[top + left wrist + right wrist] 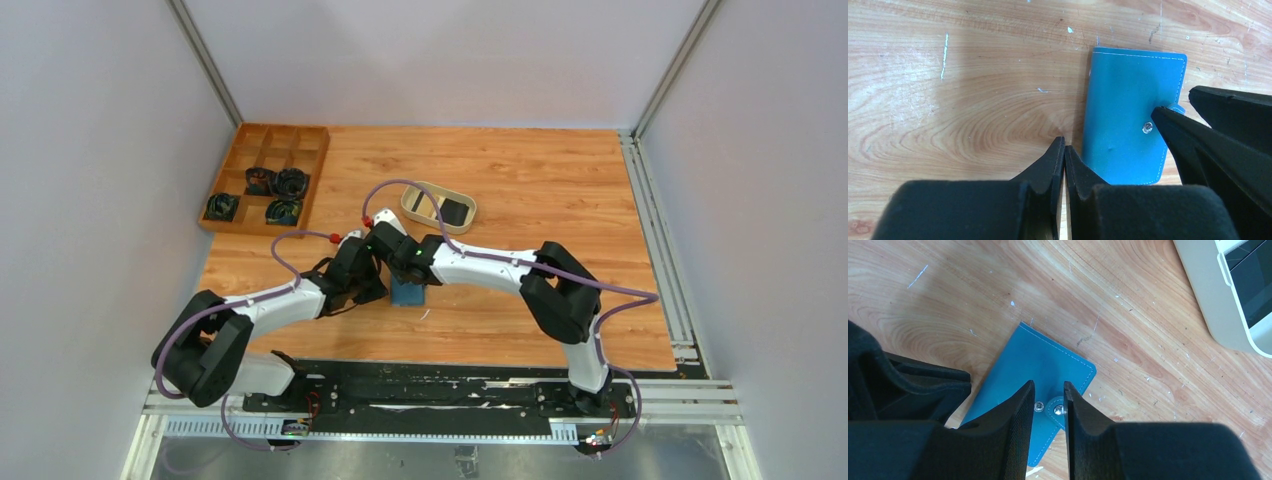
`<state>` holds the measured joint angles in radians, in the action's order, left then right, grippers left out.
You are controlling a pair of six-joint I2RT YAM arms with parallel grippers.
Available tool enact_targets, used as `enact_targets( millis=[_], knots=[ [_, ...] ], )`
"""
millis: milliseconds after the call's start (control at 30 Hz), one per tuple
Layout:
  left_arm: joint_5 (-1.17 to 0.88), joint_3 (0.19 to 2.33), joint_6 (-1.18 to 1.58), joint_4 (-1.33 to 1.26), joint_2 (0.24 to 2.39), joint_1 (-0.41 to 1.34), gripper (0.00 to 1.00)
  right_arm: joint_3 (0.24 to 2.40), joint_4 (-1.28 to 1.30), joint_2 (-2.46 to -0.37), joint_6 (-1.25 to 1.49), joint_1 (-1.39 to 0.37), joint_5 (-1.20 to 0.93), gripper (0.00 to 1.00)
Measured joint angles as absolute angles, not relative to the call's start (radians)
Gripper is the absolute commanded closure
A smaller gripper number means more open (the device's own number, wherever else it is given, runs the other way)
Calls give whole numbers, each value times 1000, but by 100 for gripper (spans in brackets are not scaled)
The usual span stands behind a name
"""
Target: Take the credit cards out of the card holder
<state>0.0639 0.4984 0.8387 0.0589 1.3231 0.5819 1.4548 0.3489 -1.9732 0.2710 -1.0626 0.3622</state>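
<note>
The teal-blue card holder [407,293] lies folded shut on the wooden table; it also shows in the left wrist view [1128,115] and the right wrist view [1033,365]. Its snap tab [1057,410] is unsnapped beside the metal stud [1039,406]. My right gripper [1049,387] is narrowly open, its fingertips straddling the tab over the holder's edge. My left gripper [1064,142] is shut and empty, its tips at the table right beside the holder's left edge. A black credit card [457,211] lies in the beige dish. No card shows in the holder.
The beige oval dish [418,190] sits just behind the grippers; its rim shows in the right wrist view [1208,305]. A brown wooden compartment tray [250,135] holding black coiled items stands at the back left. Both arms crowd the holder.
</note>
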Motion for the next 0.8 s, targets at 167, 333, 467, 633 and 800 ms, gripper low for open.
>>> enact_targets(
  millis=[167,333,467,633,800],
  knots=[
    [63,493,842,58,1317,579,91,1478,370,-1992,279,-1056,363,63],
    [64,491,842,60,1312,579,91,1465,379,-1995,297,-1047,348,62],
    [64,486,841,62,1305,579,91,1397,342,-1989,307,-1031,318,62],
    [64,486,841,62,1304,580,91,1375,325,-1974,307,-1032,299,63],
    [64,486,841,62,1304,580,91,1367,313,-1972,306,-1032,283,75]
  ],
)
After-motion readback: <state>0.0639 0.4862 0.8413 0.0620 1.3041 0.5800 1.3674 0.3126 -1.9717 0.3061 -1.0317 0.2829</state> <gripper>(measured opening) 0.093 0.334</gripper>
